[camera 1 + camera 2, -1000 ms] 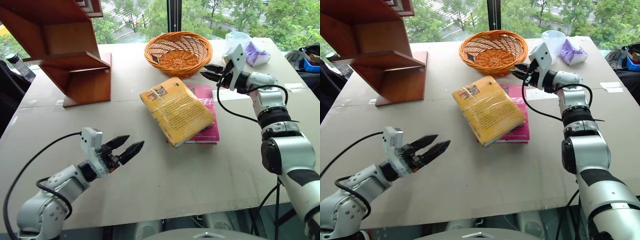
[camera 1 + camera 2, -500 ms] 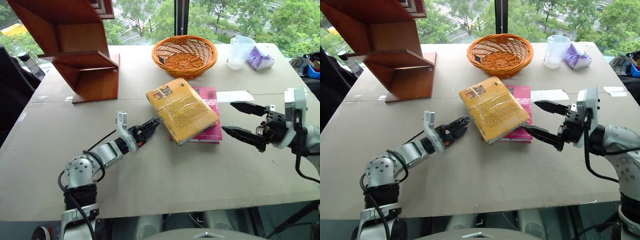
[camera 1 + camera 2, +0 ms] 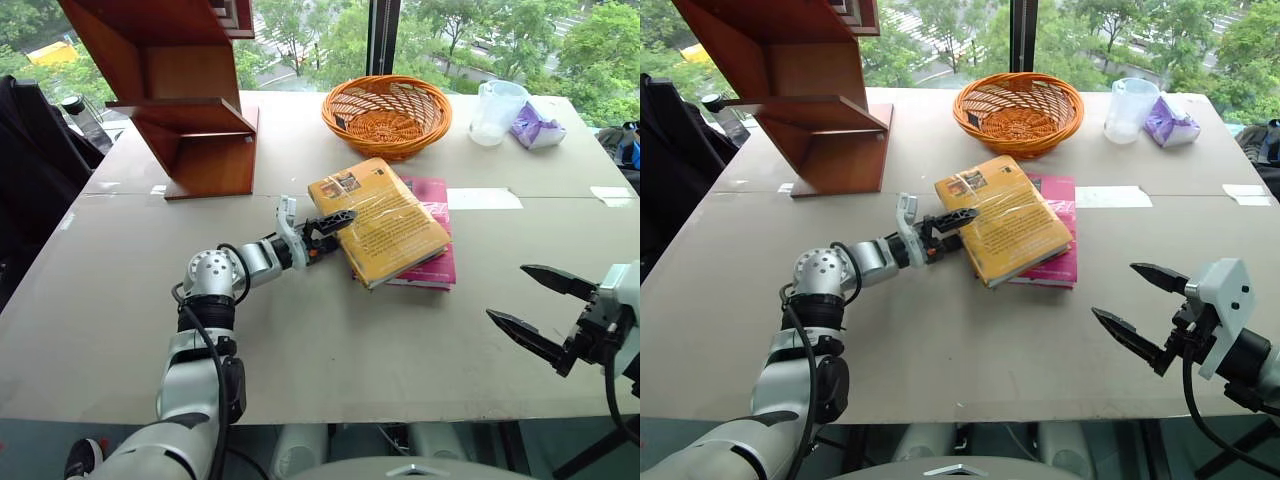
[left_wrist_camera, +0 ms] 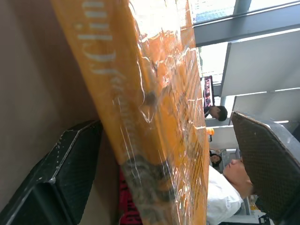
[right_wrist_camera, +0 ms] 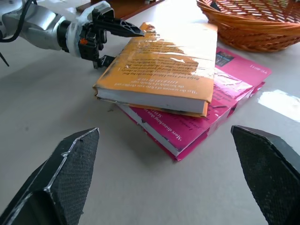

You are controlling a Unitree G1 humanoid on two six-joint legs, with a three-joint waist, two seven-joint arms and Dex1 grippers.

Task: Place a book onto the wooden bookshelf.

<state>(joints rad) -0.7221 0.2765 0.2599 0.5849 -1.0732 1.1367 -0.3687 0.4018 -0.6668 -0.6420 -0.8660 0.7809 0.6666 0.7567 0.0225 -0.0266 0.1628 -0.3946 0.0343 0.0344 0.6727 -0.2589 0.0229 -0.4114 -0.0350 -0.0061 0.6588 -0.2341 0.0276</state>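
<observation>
Desk with bookshelf, two stacked books, two spread hands.
The wooden bookshelf stands far beyond the left hand, whose wide fingers straddle the near spine edge of the book, lying atop a pink book; the right hand, wide and empty, hovers well apart.

Office-like room high above trees, large window behind a grey table, seated person and monitor beyond, wicker basket, plastic measuring jug
</observation>
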